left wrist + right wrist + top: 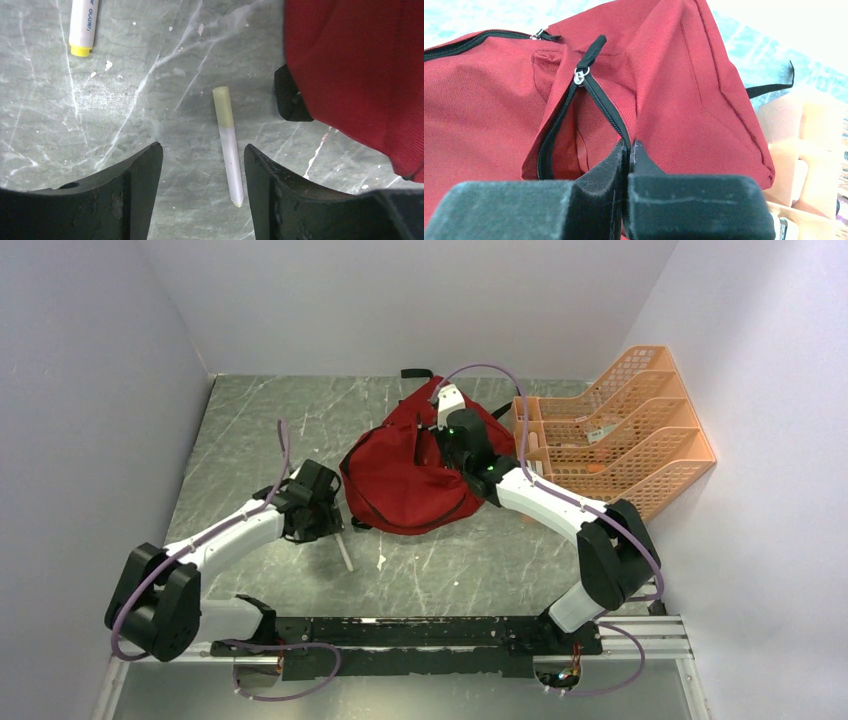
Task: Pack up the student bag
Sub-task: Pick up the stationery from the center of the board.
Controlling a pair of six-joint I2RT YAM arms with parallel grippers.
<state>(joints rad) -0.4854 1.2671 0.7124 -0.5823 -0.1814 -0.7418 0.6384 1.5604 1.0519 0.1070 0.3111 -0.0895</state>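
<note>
The student bag [410, 475], dark red fabric, lies slumped at mid-table. My right gripper [443, 440] rests on its top, shut on the zipper edge of an unzipped pocket; in the right wrist view the fingertips [629, 145] pinch the black zipper tape of the student bag [704, 90] below the zipper pull [591, 52]. My left gripper [330, 525] hovers low over the table left of the bag, open. A thin pale pen [229, 145] with a yellowish end lies on the table between its fingers [203, 150], nearer the right one and untouched. The pen [343, 550] also shows from above.
An orange mesh file organizer [620, 430] stands at the back right against the wall, close to the bag. A second white marker [84, 25] with a yellow tip lies farther ahead of the left gripper. A black strap end [292, 97] pokes out of the bag [360, 75].
</note>
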